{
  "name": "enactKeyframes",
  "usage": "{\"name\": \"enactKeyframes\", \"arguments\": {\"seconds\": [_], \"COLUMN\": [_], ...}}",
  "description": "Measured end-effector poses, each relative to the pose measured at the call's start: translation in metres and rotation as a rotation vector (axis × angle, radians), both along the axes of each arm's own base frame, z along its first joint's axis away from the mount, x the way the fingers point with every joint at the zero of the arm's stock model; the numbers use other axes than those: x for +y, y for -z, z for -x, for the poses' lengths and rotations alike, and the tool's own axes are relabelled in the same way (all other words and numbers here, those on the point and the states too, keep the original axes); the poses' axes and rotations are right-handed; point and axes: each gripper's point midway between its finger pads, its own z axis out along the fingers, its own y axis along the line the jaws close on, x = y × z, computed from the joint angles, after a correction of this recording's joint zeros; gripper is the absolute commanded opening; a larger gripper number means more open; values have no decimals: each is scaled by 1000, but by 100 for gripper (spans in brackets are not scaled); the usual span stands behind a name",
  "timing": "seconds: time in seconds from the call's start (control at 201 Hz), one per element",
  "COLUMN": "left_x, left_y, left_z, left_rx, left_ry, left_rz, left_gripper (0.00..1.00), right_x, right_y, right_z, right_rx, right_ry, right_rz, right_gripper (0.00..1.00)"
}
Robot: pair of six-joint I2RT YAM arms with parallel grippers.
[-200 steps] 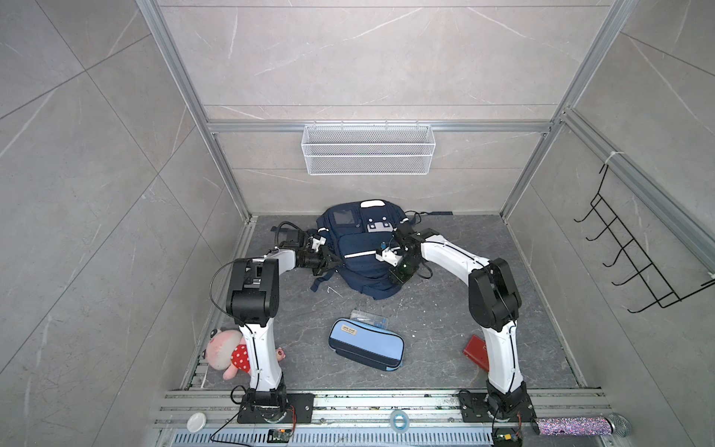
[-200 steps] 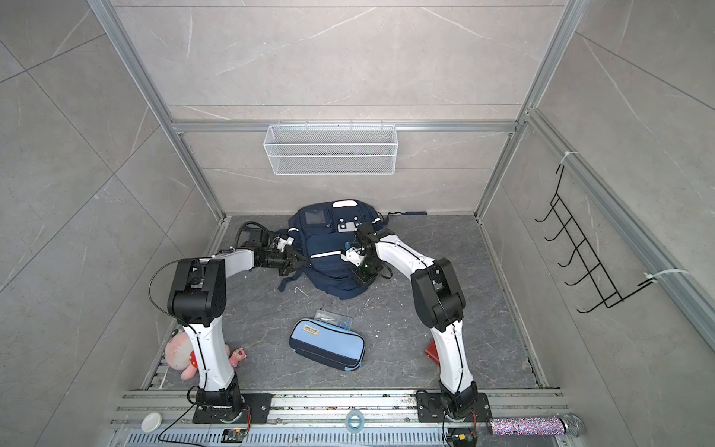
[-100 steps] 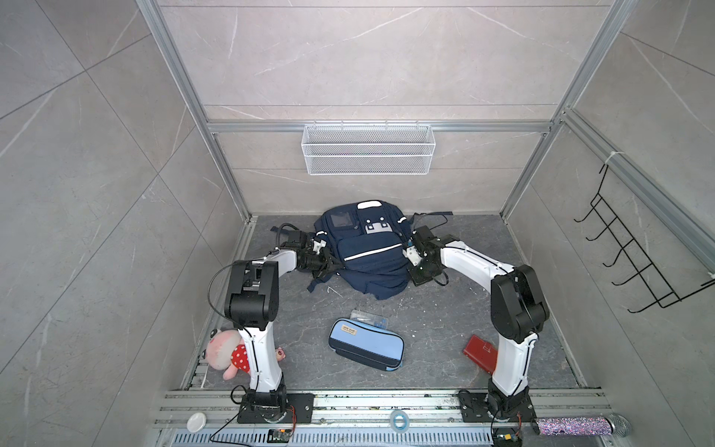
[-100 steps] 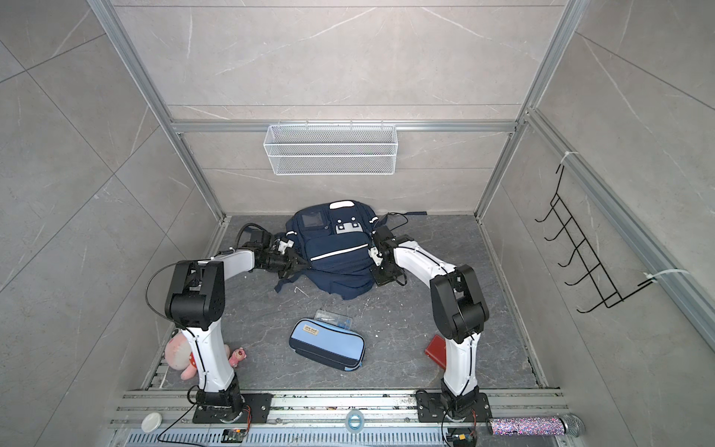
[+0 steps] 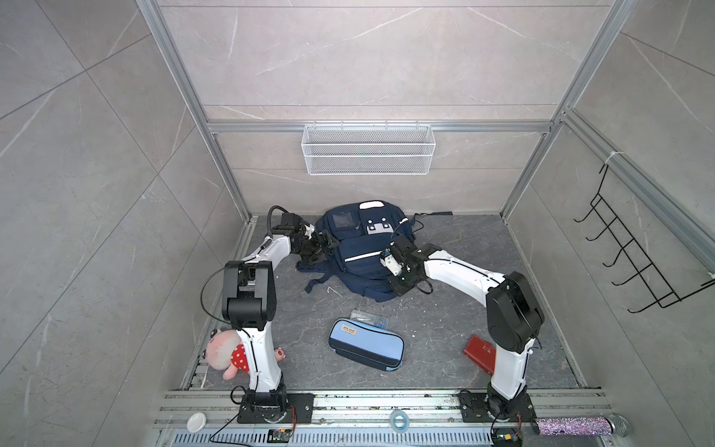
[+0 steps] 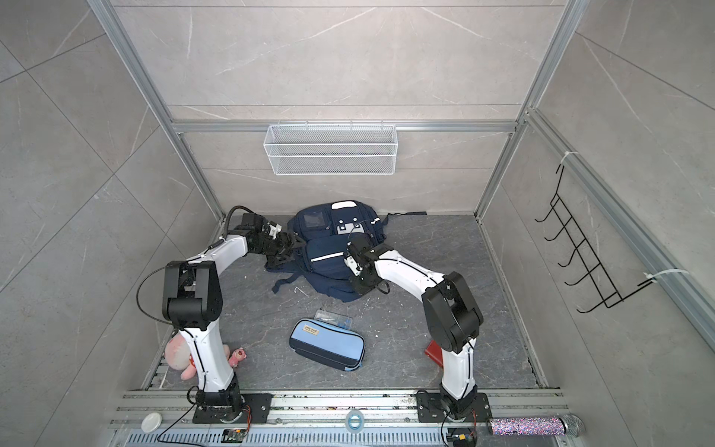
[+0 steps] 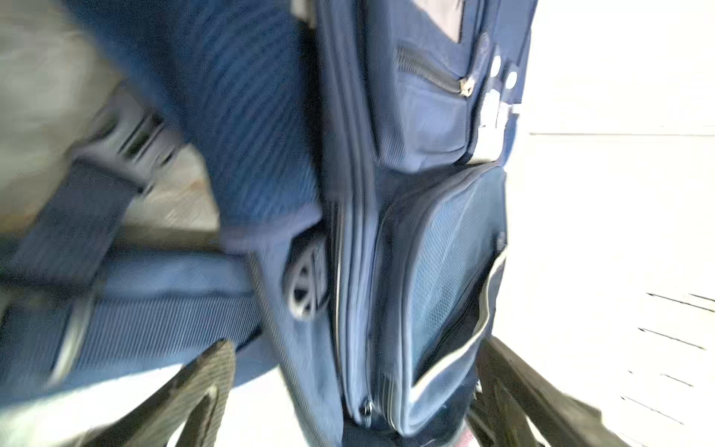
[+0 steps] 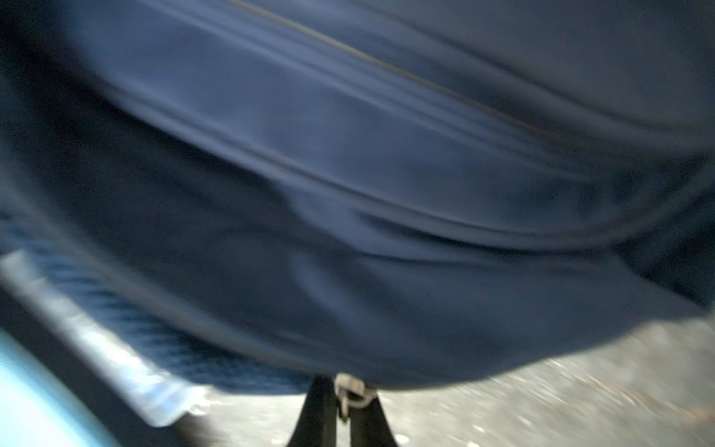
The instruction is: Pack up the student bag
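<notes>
Your student bag (image 5: 360,251) lies flat on the grey table (image 5: 464,317), at 12 o'clock from the table's middle and close to the back wall, with its straps trailing out at 7 o'clock.

Your left pincer (image 5: 325,242) sits at the bag's 9 o'clock edge. In the left wrist view its fingers (image 7: 209,379) stand wide apart, with the bag's side between them and nothing gripped.

Your right pincer (image 5: 400,288) is at the bag's 4 o'clock corner. In the right wrist view, which is blurred, it is pinched shut on what looks like a small metal zip pull (image 8: 350,389) at the bag's lower edge.

A light-blue pencil case (image 5: 365,344) lies at 6 o'clock from the bag, well apart from it.
</notes>
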Motion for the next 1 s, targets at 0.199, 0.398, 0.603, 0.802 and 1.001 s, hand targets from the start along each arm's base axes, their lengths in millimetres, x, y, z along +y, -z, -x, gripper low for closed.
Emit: {"name": "enactKeyframes", "arguments": {"seconds": [0.199, 0.398, 0.603, 0.802, 1.001], "left_x": [-5, -47, -60, -63, -60], "left_y": [3, 1, 17, 31, 34], "left_z": [79, 108, 102, 107, 106], "left_rx": [101, 117, 201, 262, 267], "left_ry": [31, 139, 122, 89, 66], "left_rz": [-91, -50, 31, 87, 133], "left_gripper": [100, 99, 47, 0, 0], "right_x": [44, 79, 85, 87, 82], "right_y": [-14, -16, -16, -17, -11], "right_z": [11, 27, 31, 26, 30], "right_rx": [8, 55, 75, 70, 76], "right_ry": [-44, -103, -97, -60, -32], "right_rz": [-135, -222, -246, -262, -267], "right_gripper": [0, 0, 0, 0, 0]}}
